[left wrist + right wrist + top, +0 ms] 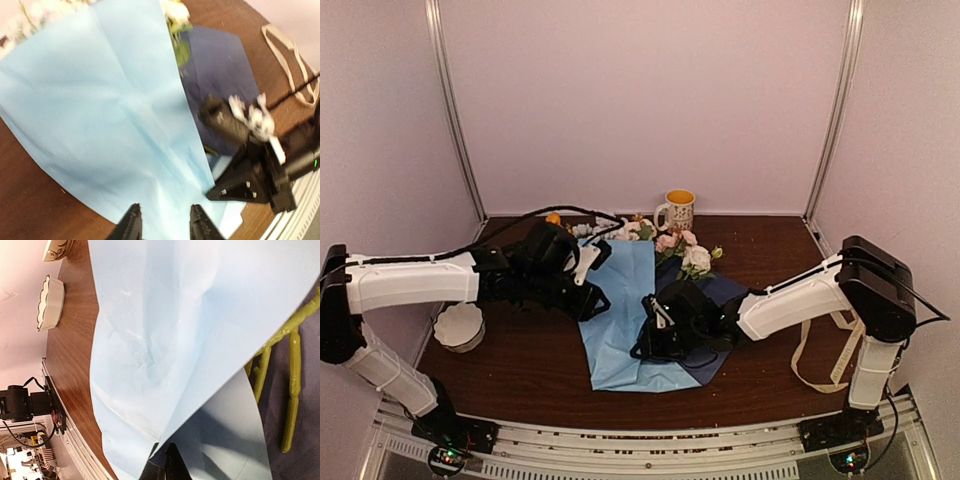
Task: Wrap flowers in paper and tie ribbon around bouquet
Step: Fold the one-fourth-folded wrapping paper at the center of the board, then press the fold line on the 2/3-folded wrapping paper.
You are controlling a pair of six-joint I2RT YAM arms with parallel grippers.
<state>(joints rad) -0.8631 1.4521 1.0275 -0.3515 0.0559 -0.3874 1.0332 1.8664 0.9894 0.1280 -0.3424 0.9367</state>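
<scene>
The blue paper (620, 320) lies across the middle of the table, one flap folded over the flowers (682, 250). Their white and pink heads stick out at the far end. Green stems (294, 365) show under the lifted fold on the paper's darker side (215, 75). My right gripper (646, 346) (172, 462) is shut on the paper's folded edge near its narrow end. My left gripper (592, 300) (165, 212) hovers over the paper's left part, jaws apart with nothing between them. The ribbon (825, 350) (292, 55) lies loose at the right.
A white scalloped bowl (460, 326) (49, 302) stands near the left edge. A white mug with a yellow inside (678, 208) stands at the back wall. Something small and orange (552, 217) lies at the back left. The right arm's gripper body (255, 175) sits close beside my left fingers.
</scene>
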